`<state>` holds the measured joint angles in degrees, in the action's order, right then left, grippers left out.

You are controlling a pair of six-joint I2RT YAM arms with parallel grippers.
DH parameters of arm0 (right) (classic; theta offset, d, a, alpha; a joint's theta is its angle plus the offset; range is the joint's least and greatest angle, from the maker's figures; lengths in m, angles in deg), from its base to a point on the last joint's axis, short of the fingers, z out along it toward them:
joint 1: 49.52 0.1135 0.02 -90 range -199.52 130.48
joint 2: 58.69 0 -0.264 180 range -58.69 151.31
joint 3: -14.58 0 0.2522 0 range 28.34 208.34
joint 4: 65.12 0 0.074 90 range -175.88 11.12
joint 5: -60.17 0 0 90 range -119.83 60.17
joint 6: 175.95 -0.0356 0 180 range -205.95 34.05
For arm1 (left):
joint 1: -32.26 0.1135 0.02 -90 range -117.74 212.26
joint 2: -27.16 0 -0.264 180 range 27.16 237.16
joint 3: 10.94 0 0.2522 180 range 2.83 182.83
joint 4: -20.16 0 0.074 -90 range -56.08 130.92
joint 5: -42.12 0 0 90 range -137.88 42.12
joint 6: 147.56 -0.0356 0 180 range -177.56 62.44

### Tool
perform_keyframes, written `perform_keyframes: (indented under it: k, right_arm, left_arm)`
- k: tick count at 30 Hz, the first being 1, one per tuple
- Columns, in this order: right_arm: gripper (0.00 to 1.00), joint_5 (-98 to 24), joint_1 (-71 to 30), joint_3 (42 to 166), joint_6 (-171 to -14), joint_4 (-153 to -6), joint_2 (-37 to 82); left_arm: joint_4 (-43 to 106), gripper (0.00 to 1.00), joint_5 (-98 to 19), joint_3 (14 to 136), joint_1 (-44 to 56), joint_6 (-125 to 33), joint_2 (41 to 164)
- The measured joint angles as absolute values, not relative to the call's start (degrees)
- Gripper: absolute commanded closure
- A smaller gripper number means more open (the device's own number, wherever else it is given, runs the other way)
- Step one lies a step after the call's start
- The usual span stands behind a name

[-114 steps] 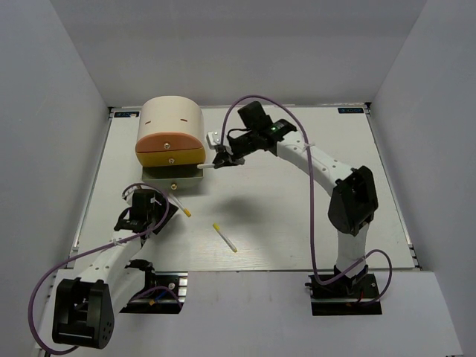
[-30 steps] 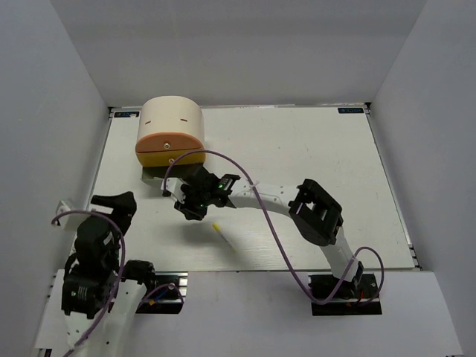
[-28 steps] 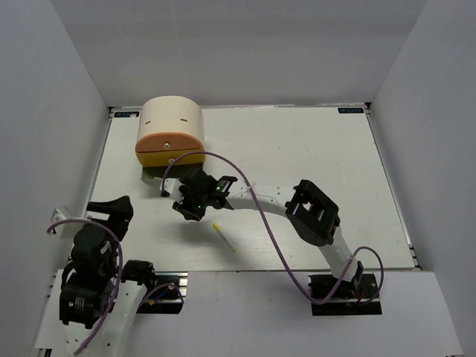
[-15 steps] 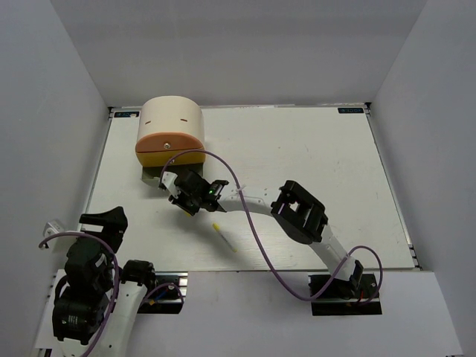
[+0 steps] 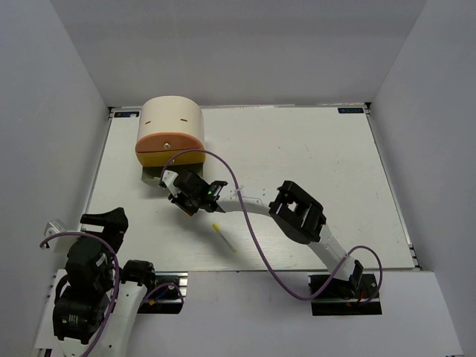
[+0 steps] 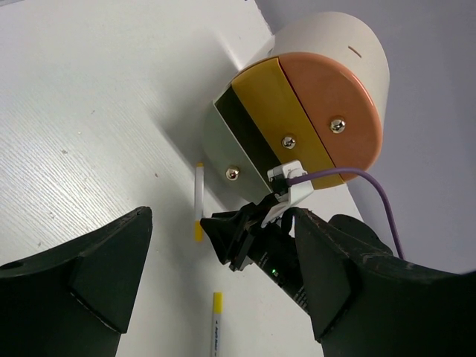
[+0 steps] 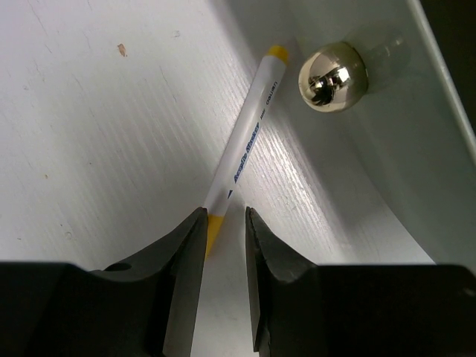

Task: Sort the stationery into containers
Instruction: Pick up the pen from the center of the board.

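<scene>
The beige half-cylinder cabinet [image 5: 169, 119] stands at the far left, with an orange drawer [image 6: 338, 104], a yellow drawer [image 6: 271, 123] and a pale bottom drawer [image 6: 223, 152] pulled out a little. A thin white pen [image 7: 249, 145] lies just in front of that drawer's round knob [image 7: 333, 76]; it also shows in the left wrist view [image 6: 198, 195]. My right gripper [image 7: 226, 230] is low over the table, jaws narrowly open astride the pen's yellow end, which touches the left finger. A second white pen [image 5: 224, 238] lies mid-table. My left gripper [image 6: 221, 216] is open, empty and held high.
The left arm [image 5: 89, 260] is drawn back off the table's near-left corner. The right arm's purple cable [image 5: 223, 167] loops over the table in front of the cabinet. White walls close in the table on three sides.
The right gripper left the cabinet's side and came down to the pen in front of the bottom drawer. The left arm withdrew from the table to the near left.
</scene>
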<state>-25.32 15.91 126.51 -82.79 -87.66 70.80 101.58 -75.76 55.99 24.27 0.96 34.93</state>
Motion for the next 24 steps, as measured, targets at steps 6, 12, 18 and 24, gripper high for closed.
perform_keyframes:
  k: [6, 12, 18, 24]
  right_arm:
    - [0.68, -25.45, 15.93, 126.51, -83.12, -87.7, 70.8]
    - [0.68, -25.56, 16.26, 126.51, -84.21, -87.7, 70.8]
    - [0.68, -25.84, 16.76, 126.49, -84.48, -87.68, 70.87]
    - [0.68, -26.1, 16.93, 126.36, -84.59, -87.05, 72.2]
  left_arm:
    - [101.3, 0.13, -75.48, 55.58, 24.27, 0.96, 34.93]
    - [101.21, 0.13, -75.24, 55.58, 24.27, 0.96, 34.93]
    - [101.23, 0.13, -74.73, 54.92, 24.27, 1.03, 34.93]
    - [101.23, 0.13, -74.08, 54.94, 24.27, 1.1, 34.93]
